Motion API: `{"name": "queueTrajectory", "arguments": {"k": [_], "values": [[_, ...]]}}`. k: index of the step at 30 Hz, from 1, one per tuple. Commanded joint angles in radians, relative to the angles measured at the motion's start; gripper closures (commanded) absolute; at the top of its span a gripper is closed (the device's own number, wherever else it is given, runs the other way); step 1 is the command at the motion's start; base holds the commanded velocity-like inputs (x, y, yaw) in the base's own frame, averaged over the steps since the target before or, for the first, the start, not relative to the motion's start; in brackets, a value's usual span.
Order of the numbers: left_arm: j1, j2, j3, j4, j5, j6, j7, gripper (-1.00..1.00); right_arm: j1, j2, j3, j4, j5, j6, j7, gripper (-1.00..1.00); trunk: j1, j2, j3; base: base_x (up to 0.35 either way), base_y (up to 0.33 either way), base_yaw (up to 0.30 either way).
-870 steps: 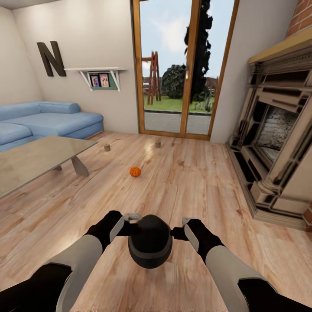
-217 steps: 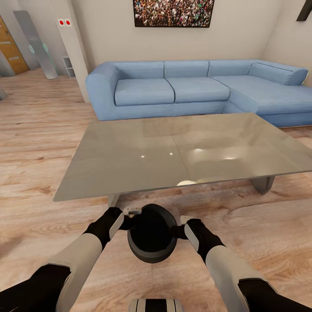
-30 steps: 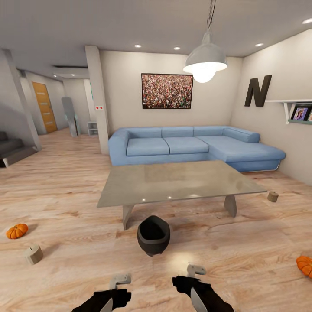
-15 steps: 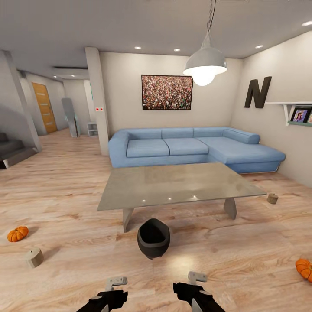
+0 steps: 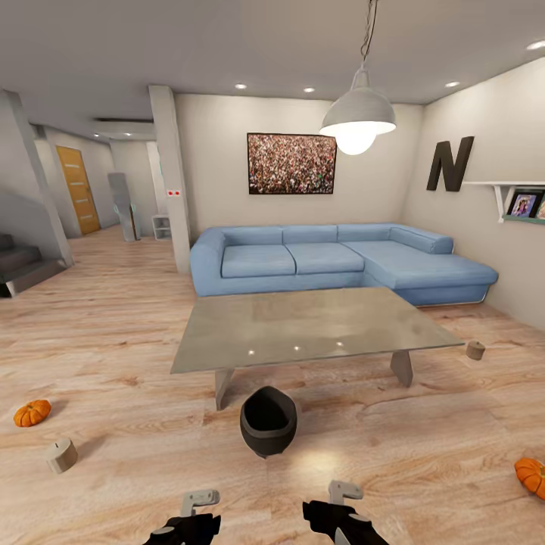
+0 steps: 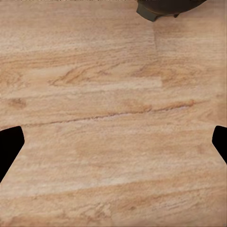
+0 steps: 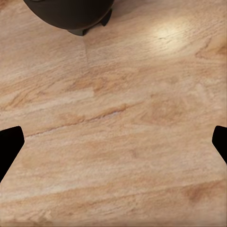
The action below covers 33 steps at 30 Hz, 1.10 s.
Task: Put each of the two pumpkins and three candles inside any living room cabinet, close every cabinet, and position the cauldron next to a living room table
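Standing: black round cauldron (image 5: pixel 268 421) at 12 o'clock on the wood floor (image 5: pixel 113 363), just beside the glossy grey-green glass surface (image 5: pixel 303 325).
Pincers: left pincer (image 5: pixel 198 501) and right pincer (image 5: pixel 342 492) both wide, holding nothing.
Next, I judge: the small orange ribbed pumpkin (image 5: pixel 32 412) and stubby grey-beige candle (image 5: pixel 61 455) at 10 o'clock; approach slowly, then lower the pincer.

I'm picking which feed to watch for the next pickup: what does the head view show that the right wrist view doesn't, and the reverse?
Head view alone: the table, two pumpkins, two candles, the blue sofa and both tools, left and right.

Right wrist view alone: a close look at the bare floorboards under that tool, with nothing between its open fingertips.

Both: the black cauldron standing on the wood floor, apart from the tools.
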Motion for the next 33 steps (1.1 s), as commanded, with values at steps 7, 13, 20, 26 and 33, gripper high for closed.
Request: {"name": "queueTrajectory", "arguments": {"k": [7, 13, 20, 26, 33], "values": [[0.003, 0.001, -0.008, -0.002, 0.012, -0.002, 0.001, -1.00, 0.001, 0.001, -0.003, 0.006, -0.011, -0.003, -0.003, -1.00, -0.027, 0.049, 0.021, 0.000, 0.000, 0.004], [0.004, 0.001, -0.008, -0.002, 0.011, -0.013, 0.001, -1.00, 0.001, 0.001, -0.001, 0.007, -0.011, -0.004, -0.004, -1.00, -0.050, 0.091, 0.040, 0.000, 0.000, 0.169], [0.005, 0.001, -0.009, -0.002, 0.011, -0.015, 0.001, -1.00, 0.001, 0.001, 0.001, 0.007, -0.011, -0.004, -0.004, -1.00, -0.077, 0.140, 0.062, 0.000, 0.000, 0.270], [0.005, 0.001, -0.009, -0.001, 0.011, -0.015, 0.001, -1.00, 0.001, 0.002, 0.003, 0.008, -0.010, -0.005, -0.004, -1.00, -0.100, 0.182, 0.081, 0.000, 0.000, 0.282], [0.005, 0.001, -0.010, -0.001, 0.010, -0.015, 0.001, -1.00, 0.001, 0.002, 0.004, 0.011, -0.006, -0.005, -0.004, -1.00, -0.127, 0.231, 0.102, 0.000, 0.000, 0.284]]}}
